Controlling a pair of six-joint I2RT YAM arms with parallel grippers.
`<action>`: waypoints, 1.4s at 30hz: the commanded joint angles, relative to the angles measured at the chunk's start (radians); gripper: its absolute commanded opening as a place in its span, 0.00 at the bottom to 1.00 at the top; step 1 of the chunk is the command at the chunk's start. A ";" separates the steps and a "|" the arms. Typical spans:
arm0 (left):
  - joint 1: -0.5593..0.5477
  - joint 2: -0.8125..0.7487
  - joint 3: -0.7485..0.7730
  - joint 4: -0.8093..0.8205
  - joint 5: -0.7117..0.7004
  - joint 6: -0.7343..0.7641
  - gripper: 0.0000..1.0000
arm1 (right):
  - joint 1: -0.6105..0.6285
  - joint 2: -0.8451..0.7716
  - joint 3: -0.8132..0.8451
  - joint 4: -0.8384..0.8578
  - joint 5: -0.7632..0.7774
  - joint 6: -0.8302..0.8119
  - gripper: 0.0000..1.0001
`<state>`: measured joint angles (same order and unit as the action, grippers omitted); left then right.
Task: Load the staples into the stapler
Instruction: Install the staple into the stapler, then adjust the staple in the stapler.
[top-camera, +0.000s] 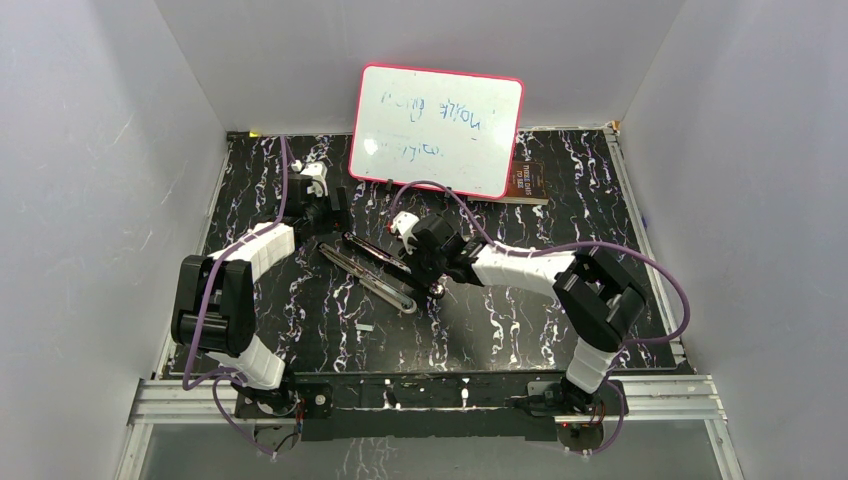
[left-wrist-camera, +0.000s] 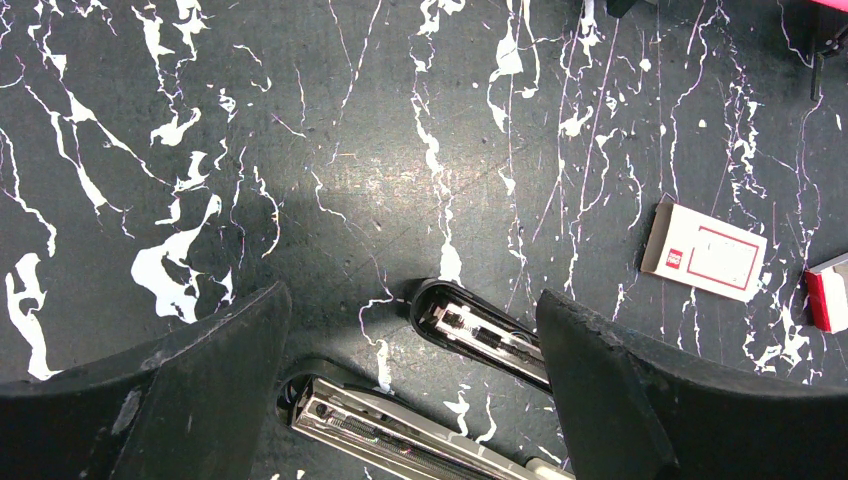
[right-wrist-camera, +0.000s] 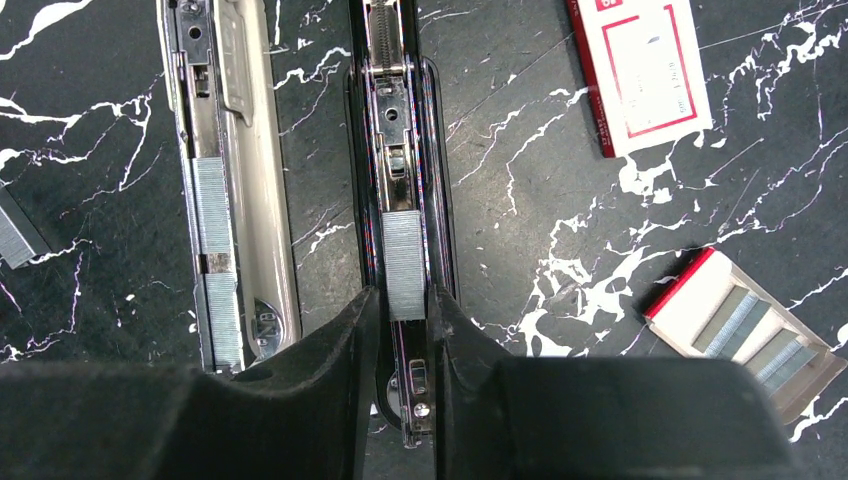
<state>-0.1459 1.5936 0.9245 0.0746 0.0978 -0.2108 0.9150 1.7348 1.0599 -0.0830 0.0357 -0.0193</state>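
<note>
Flanking the staples (right-wrist-camera: 404, 250) on the stapler (right-wrist-camera: 392, 120) rail, right gripper (right-wrist-camera: 403, 297) fingers narrow, can't tell if gripping; left gripper (left-wrist-camera: 410, 300) fingers spread wide, holding nothing.

Bright, even overhead light fills the top view, fading the writing on the whiteboard (top-camera: 437, 130) and leaving only soft shadows. The wrist views are sharp on the marbled surface (left-wrist-camera: 300, 150), with glints on the metal of the stapler (right-wrist-camera: 232, 150), while the left pincer (left-wrist-camera: 412, 300) and right pincer (right-wrist-camera: 403, 295) show dark and slightly blurred.
</note>
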 joint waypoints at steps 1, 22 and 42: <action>0.006 -0.033 -0.006 0.009 0.015 -0.003 0.92 | 0.002 -0.024 -0.026 -0.098 0.012 0.002 0.34; 0.006 -0.038 -0.007 0.008 0.016 -0.003 0.92 | -0.035 -0.109 -0.061 0.155 0.014 0.051 0.47; 0.008 -0.040 -0.006 0.010 0.017 -0.004 0.92 | -0.072 0.075 0.048 0.228 -0.069 0.076 0.47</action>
<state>-0.1459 1.5936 0.9245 0.0746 0.0982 -0.2108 0.8421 1.8038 1.0588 0.0925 -0.0101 0.0498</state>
